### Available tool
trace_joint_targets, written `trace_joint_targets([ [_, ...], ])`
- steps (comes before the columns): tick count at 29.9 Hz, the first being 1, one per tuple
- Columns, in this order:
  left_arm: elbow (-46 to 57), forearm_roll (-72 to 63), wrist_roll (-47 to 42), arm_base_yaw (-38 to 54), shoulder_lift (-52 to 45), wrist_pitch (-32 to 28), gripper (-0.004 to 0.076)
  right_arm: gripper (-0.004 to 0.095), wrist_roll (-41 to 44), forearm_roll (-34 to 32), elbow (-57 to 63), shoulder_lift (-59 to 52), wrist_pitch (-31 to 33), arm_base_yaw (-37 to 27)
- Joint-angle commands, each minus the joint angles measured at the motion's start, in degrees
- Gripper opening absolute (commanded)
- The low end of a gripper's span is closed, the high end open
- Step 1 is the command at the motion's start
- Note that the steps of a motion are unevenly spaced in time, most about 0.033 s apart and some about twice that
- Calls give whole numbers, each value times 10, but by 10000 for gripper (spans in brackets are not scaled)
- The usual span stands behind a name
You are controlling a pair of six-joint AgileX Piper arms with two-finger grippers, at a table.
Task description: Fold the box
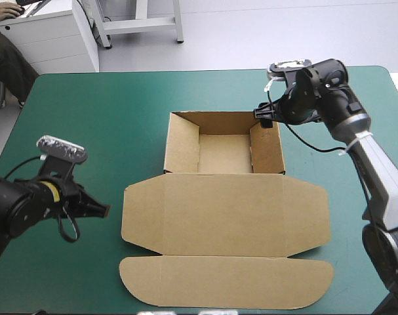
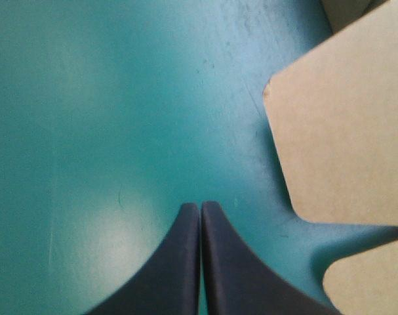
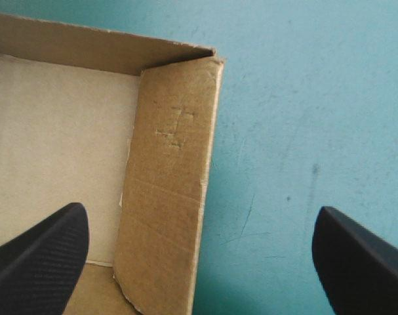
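High view, box point(image 1: 225, 197): brown board at the middle of the table point(image 1: 376, 85); open tray toward the far edge, lid point(image 1: 225, 282) lying flat toward the near edge.
High view, handling: likely light and stiff, bending only along its creases; smooth, so apt to slide when pushed; best taken by a free flap edge or a wall's rim.
High view, room: bare teal-green cover point(image 1: 74, 85) on every side of the board, widest toward the left edge.
Left wrist view, left gripper point(image 2: 200, 207): fingers pressed together, holding nothing, well above bare cover; lid's left corner flaps just ahead and off to one side, apart from the tips.
Right wrist view, right gripper point(image 3: 199, 216): fingers spread wide, straddling the tray's right side wall point(image 3: 172, 164), one over the tray's inside, one over the cover; no contact visible; wall upright, faintly scuffed.
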Motion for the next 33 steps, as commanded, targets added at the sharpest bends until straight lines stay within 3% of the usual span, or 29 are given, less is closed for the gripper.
trace_joint_targets([
  [1,58,-2,-14,-2,-62,-54,-10,854,-3,15,-12,12,4,-8],
  [5,122,-12,-15,-2,-128,-86,-10,854,-3,78,-7,44,4,-32],
  [13,171,-10,-15,-2,-209,-90,-10,853,10,78,47,62,-8,-33],
  [22,175,9,-7,-2,-226,-95,-10,821,16,108,77,62,-31,-33],
  [26,175,11,-7,-2,-226,-98,-10,612,21,112,77,62,-29,-33],
  [31,175,11,-7,-2,-226,-107,-10,-29,21,112,77,62,-29,-33],
  [33,175,11,-7,-2,-226,-107,-10,-2,22,112,77,62,-31,-33],
])
